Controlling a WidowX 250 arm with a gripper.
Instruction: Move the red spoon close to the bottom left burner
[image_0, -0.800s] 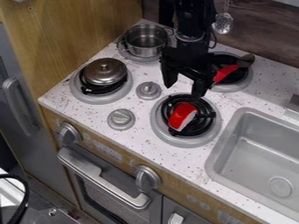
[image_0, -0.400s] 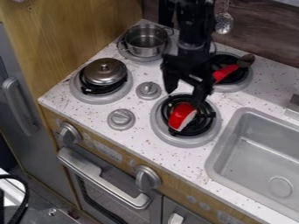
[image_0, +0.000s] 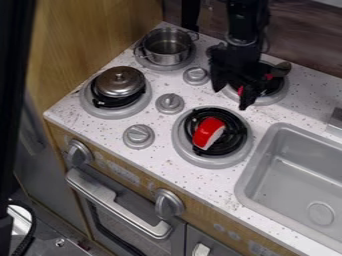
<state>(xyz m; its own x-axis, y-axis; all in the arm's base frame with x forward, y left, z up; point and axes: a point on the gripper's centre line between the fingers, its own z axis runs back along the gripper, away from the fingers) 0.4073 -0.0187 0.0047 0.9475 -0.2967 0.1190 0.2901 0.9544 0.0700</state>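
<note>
Speckled counter (image_0: 157, 157); sink (image_0: 294, 185); wooden panel (image_0: 100, 35); red spoon (image_0: 279, 70) on a rear burner (image_0: 277, 86).

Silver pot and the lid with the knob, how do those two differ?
The pot is open with upright walls; the lid is a low dome. The pot has side handles, the lid a knob on top. Both are round, shiny metal.

back: wall (image_0: 307, 42) is finished in dark wood grain | left: speckled white counter (image_0: 100, 127) is flanked by tan wood panel (image_0: 100, 40) | front: grey oven door (image_0: 127, 225) is set below | right: grey sink (image_0: 256, 159) is inset
</note>
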